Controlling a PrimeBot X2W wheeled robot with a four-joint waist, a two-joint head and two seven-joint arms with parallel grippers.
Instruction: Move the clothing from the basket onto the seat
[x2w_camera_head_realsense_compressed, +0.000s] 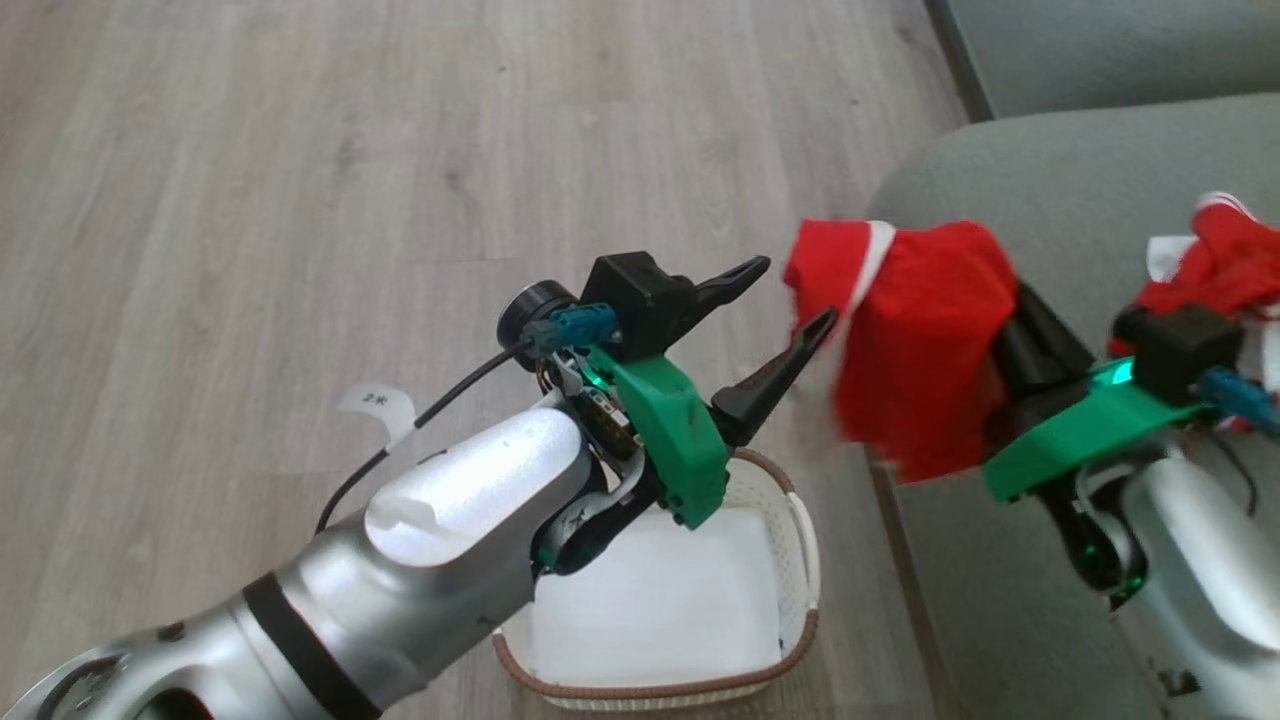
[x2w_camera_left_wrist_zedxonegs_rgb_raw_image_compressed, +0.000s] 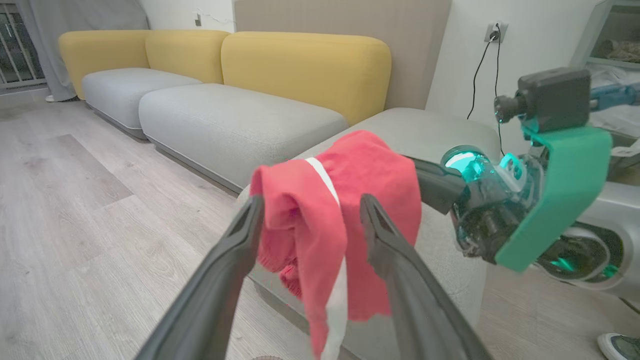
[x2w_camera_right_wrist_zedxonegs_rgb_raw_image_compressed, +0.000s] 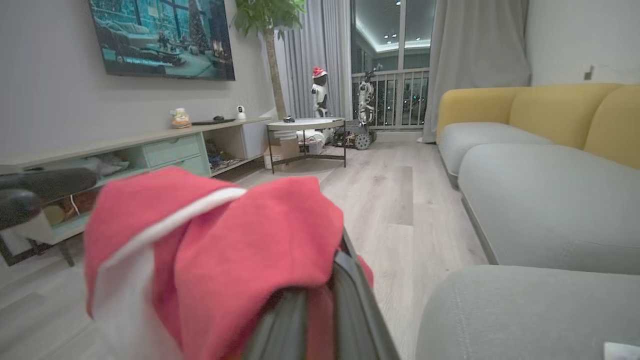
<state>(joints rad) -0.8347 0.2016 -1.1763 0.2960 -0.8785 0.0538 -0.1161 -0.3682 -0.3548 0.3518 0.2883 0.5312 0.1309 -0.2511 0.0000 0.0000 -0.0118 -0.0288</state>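
One limp red white-striped garment (x2w_camera_head_realsense_compressed: 915, 340) hangs pinched in right claw (x2w_camera_right_wrist_zedxonegs_rgb_raw_image_compressed: 336, 260), left claw (x2w_camera_head_realsense_compressed: 797, 290) splayed open.

Home living room, sofa (x2w_camera_right_wrist_zedxonegs_rgb_raw_image_compressed: 525, 200), television (x2w_camera_right_wrist_zedxonegs_rgb_raw_image_compressed: 160, 35) (wall-mounted)

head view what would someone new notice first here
A red garment hangs pinched in the shut right pincer at the edge of the seat, with the left pincer open just beside it. A second red piece lies farther right on the seat, and the basket sits on the floor below.
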